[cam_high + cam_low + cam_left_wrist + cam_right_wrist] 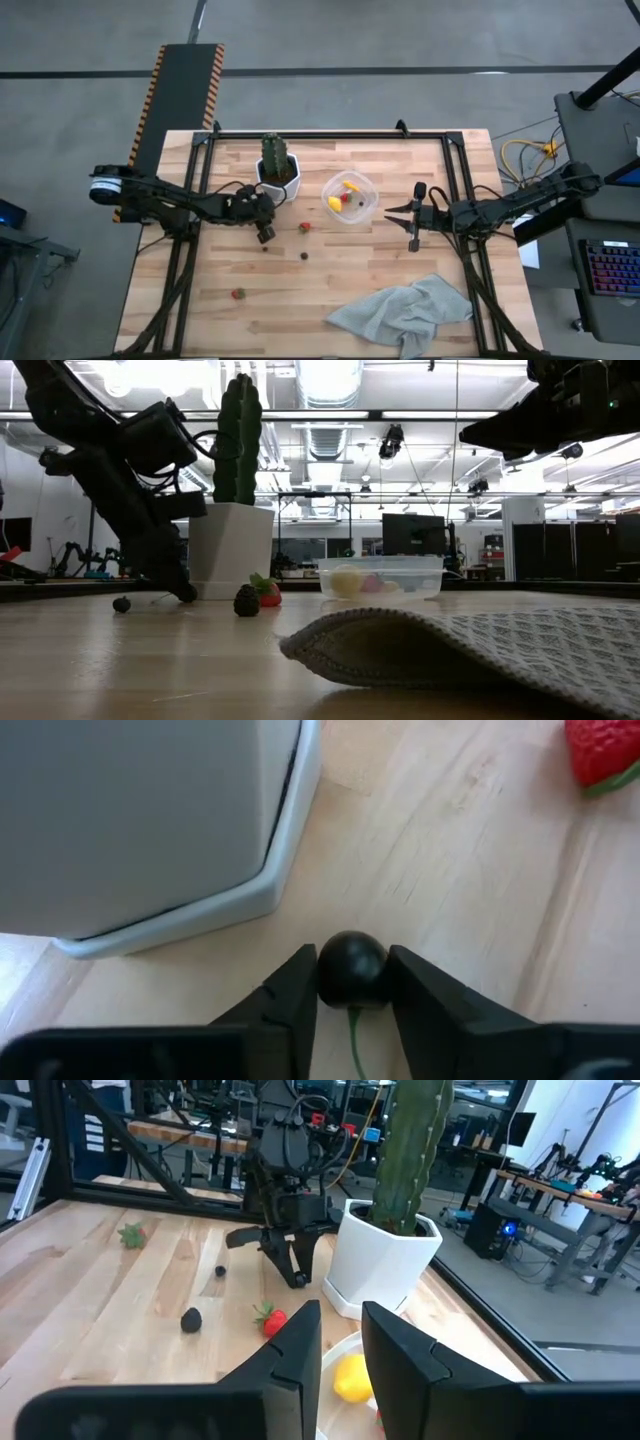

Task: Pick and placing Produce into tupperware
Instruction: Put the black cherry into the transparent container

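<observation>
My left gripper (266, 234) is just on the near side of the white plant pot (279, 178), shut on a small dark berry (352, 970). The clear tupperware (372, 203) sits to the pot's right and holds yellow and red pieces (340, 199). On the wood lie a red strawberry (305, 227), a dark berry (305, 256), a tinier berry (265, 248) and another strawberry (238, 293). My right gripper (390, 210) hovers at the tupperware's right rim. It holds nothing, and only a narrow slit shows between its fingers (300, 1345). My left gripper pinches the dark berry (352, 970) between its two fingertips, one on each side of the round body. A thin green stem (356, 1032) runs back between the fingers. The fingers slant down from the table's left, and their tips (185, 592) reach the tabletop.
A grey cloth (405, 312) lies crumpled near the table's near right edge. The pot holds a tall green cactus (238, 440) and stands close to my left gripper. Bare wood lies between the loose pieces and the cloth. A black metal frame (330, 133) edges the table.
</observation>
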Robot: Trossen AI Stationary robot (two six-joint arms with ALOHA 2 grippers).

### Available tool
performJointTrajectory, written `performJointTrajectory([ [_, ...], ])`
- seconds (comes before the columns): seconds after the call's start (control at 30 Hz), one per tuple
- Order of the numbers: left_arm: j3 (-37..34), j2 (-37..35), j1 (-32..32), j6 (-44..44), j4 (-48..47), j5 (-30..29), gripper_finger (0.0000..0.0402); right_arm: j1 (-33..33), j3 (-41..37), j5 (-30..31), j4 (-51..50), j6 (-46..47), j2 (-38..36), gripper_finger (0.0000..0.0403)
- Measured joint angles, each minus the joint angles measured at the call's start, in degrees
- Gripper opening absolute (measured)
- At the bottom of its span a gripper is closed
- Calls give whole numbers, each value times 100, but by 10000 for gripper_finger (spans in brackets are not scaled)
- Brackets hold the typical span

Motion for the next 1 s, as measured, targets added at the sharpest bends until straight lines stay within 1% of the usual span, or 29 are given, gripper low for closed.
performJointTrajectory([
  [0.03,0,0,0,17,10,25,80,0,0,0,0,0,0,68],
  [0.3,29,-20,2,416,-13,166,80,0,0,-1,2,1,0,70],
  [0.37,101,-17,0,435,-68,323,80,0,0,0,4,1,0,68],
  [0.43,194,-17,-8,518,-75,599,80,0,0,1,4,1,0,65],
  [0.5,288,-44,-17,597,-57,714,80,0,0,1,6,1,0,64],
  [0.77,649,-208,-56,868,-110,849,80,0,0,0,8,4,0,63],
  [1.0,771,-439,-90,930,-510,765,80,0,0,-1,11,64,0,63],
])
